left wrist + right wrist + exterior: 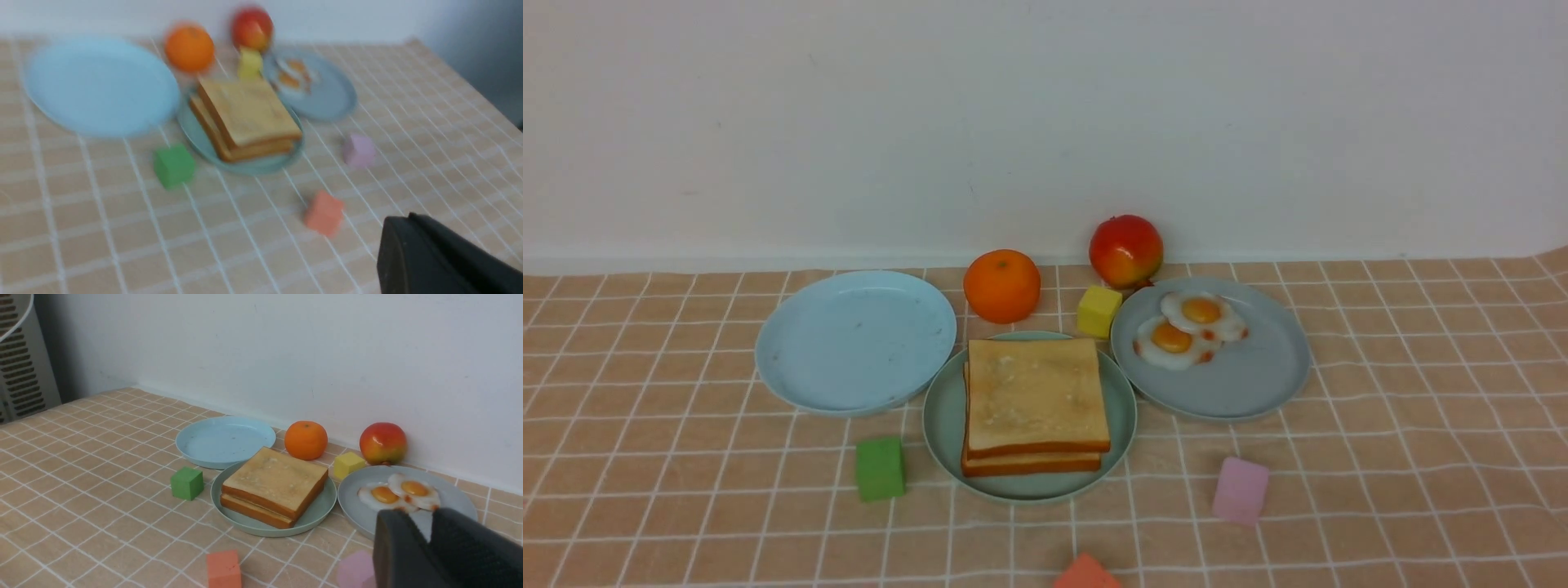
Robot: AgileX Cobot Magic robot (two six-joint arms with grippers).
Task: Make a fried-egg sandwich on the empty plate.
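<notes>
Two golden-brown toast slices (1036,394) lie stacked on the mint-green plate (941,425) at the table's middle. I cannot tell whether anything lies between them. Two white fried eggs (1188,327) with orange yolks overlap on the grey-blue plate (1241,384) to its right. Neither gripper shows in the front view. In the left wrist view my left gripper (408,218) is shut and empty, well in front of the toast (249,114). In the right wrist view my right gripper (421,514) stands slightly open and empty, short of the eggs (398,494).
A bare pale-blue plate (854,339) sits at left. An orange (1001,285), an apple (1125,250) and a yellow cube (1098,310) stand behind the plates. In front lie a green cube (880,467), a pink cube (1240,489) and an orange-red cube (1085,573).
</notes>
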